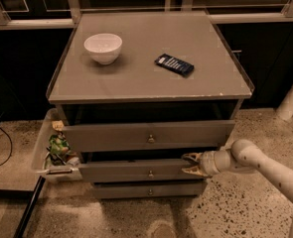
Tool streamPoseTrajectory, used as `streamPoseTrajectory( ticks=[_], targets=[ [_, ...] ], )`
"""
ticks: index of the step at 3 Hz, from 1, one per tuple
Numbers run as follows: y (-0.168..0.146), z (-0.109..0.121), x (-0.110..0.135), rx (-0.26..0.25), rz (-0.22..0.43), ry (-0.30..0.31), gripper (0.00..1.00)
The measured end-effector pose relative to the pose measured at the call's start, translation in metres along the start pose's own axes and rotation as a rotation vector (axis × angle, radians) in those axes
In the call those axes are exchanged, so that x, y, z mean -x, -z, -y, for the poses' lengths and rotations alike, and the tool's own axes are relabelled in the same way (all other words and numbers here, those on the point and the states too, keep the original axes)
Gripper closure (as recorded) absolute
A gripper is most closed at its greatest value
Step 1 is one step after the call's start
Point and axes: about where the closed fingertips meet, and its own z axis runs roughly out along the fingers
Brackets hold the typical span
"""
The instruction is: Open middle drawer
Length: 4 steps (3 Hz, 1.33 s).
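Low against the cabinet [151, 78], your gripper [189, 164] is closed on the right end of the middle drawer [116, 171], away from its knob [150, 173], so pulling may slip.

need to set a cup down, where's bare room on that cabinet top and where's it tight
Bare: the cabinet top's front strip, before the bowl and the dark flat item, and its back right corner. Tight: the middle drawer's right end, where the claw sits, and the bin at left.
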Motion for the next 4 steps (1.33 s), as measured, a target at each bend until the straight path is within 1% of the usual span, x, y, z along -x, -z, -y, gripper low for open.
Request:
streamPoseTrajectory(
  ticks=[1, 2, 3, 4],
  targets=[
    [0.0017, 0.0009, 0.0018, 0.0, 0.0, 0.0, 1.0],
    [0.0017, 0.0008, 0.0018, 0.0, 0.0, 0.0, 0.82],
    [0.0013, 0.0008, 0.0021, 0.001, 0.001, 0.0, 0.58],
    [0.0048, -0.0045, 0.0021, 0.011, 0.013, -0.005, 0.35]
  ],
)
